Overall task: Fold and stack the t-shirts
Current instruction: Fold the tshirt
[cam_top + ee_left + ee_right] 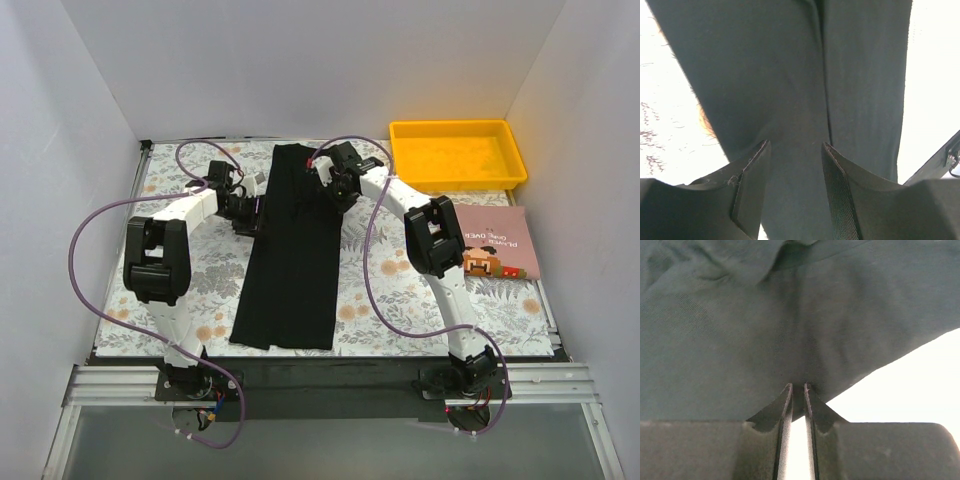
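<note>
A black t-shirt (288, 270) lies folded into a long narrow strip down the middle of the floral table cover, running from the far side toward the arms. My left gripper (254, 212) sits at the strip's left edge near its far half. In the left wrist view the gripper (795, 145) stands open, with the shirt's cloth (790, 75) under and between the fingers. My right gripper (322, 178) is at the strip's far right edge. In the right wrist view the gripper (798, 386) is closed to a sliver on the edge of the cloth (765, 330).
A yellow tray (458, 152) stands at the far right corner. A pinkish folded t-shirt lies on the right, in front of the tray. The floral table cover (390, 290) is bounded by white walls on three sides. Purple cables loop beside both arms.
</note>
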### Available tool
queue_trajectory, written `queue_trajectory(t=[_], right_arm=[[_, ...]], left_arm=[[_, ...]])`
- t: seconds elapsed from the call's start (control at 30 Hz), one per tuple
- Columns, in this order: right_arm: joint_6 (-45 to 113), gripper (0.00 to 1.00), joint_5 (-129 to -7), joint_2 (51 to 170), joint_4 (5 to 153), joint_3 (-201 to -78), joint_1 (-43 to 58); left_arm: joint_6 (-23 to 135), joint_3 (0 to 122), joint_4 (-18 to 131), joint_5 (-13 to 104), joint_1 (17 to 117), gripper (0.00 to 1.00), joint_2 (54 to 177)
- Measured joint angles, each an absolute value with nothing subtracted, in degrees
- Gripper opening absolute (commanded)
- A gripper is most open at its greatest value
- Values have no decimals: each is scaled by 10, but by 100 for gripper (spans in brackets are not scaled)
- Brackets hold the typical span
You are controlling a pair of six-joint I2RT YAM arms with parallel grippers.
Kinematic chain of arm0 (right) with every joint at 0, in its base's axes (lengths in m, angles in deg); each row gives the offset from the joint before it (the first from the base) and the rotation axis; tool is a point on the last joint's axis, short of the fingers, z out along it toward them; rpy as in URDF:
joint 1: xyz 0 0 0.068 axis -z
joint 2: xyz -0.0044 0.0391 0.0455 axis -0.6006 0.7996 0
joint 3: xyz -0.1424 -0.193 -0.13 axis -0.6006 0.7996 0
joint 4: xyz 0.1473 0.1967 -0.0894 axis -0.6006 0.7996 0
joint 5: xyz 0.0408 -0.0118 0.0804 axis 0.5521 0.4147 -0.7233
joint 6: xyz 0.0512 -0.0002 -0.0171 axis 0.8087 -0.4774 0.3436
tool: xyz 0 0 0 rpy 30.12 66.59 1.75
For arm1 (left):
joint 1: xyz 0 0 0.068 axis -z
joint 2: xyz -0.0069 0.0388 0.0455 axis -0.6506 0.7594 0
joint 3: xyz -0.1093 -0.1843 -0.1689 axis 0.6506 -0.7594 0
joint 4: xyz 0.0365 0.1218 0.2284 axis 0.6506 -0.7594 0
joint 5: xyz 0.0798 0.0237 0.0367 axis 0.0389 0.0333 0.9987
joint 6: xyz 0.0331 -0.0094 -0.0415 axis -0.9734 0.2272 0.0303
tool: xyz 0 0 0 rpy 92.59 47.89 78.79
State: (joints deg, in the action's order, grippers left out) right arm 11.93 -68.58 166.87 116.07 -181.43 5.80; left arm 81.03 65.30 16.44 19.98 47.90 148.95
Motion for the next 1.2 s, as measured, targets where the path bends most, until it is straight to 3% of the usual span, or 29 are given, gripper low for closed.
queue_trajectory(t=[0.93,1.03,1.2], right_arm=[[89,25,-581,1729,1094,-1897,80],[79,32,-575,1729,1091,-1897,80],[59,61,-587,1705,1087,-1875,87]], left_arm=[[856,770,199,176,472,40,1630],[859,770,200,171,472,42,1630],[856,771,194,152,472,55,1611]])
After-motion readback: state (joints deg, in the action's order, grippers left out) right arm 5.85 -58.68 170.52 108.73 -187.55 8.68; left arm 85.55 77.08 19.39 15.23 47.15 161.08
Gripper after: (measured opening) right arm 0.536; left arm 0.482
